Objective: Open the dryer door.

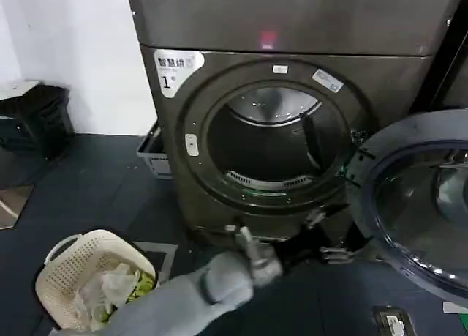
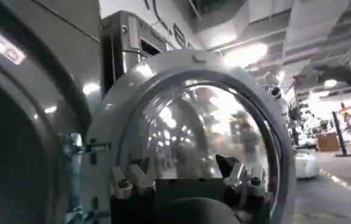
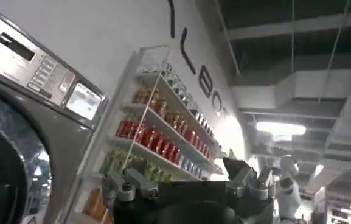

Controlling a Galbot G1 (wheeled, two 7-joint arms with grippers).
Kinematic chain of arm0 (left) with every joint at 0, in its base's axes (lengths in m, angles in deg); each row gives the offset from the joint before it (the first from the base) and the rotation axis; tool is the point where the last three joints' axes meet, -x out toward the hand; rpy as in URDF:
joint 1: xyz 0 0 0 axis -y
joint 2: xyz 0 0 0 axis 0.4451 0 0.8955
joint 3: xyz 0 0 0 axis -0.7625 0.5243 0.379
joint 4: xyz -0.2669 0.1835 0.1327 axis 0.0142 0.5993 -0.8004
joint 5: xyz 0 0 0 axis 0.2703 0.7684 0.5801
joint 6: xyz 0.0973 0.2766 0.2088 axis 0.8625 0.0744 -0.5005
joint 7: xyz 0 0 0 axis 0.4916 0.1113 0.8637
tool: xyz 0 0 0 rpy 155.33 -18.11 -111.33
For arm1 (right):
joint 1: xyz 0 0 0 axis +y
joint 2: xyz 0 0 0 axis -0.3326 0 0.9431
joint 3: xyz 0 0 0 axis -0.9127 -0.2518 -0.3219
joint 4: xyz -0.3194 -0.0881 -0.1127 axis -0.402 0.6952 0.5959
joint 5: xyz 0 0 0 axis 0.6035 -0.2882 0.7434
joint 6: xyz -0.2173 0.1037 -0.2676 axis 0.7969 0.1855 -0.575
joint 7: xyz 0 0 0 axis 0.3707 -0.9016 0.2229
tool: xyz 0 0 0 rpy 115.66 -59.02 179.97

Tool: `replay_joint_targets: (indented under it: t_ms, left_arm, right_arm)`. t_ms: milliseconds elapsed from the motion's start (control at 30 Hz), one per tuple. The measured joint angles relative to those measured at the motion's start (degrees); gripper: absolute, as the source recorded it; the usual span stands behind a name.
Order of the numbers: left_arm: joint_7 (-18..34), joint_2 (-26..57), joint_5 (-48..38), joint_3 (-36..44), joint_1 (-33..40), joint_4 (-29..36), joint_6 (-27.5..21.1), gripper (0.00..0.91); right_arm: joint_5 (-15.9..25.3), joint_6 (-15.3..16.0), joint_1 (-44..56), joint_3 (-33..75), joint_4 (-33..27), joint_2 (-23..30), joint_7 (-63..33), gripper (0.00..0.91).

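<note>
We see the dryer (image 1: 292,80) straight ahead, grey-brown front, white "1" sticker (image 1: 175,66) at upper left, red light (image 1: 268,38) on the top panel. The dryer door (image 1: 420,197) is swung wide open to the right on its hinge, chrome rim and tinted glass facing us, drum opening (image 1: 270,142) exposed.

Our left arm reaches low across the front of the machine; the left end effector (image 1: 333,252) sits below the drum opening, just beside the lower left edge of the open door. In the left wrist view the door (image 2: 193,128) fills the frame close ahead of the left end effector (image 2: 187,179), whose fingers (image 2: 126,182) stand spread apart with nothing between them.

The right end effector (image 3: 190,182) points up at a shelf of bottles (image 3: 157,140) beside a neighbouring machine (image 3: 23,122); its fingers are spread, holding nothing.

A white laundry basket (image 1: 62,277) with clothes sits on the floor at lower left.
</note>
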State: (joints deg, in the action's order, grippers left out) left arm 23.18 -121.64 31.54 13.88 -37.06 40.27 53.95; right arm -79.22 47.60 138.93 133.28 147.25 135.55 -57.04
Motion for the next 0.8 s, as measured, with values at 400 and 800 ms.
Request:
replay_joint_targets:
  t_ms: [400,800]
  left_arm:
    - [-0.3,21.3,-3.3,-7.9,-9.9,9.6,-1.1,0.907]
    - [-3.1,39.0,-6.3,-20.6,-24.2,13.1,-4.0,0.907]
  right_arm:
    - [3.3,1.3,-1.1,3.8,0.1,-0.8,-1.6,0.907]
    - [7.4,0.7,-3.7,2.5,1.9,0.4,-1.4,0.907]
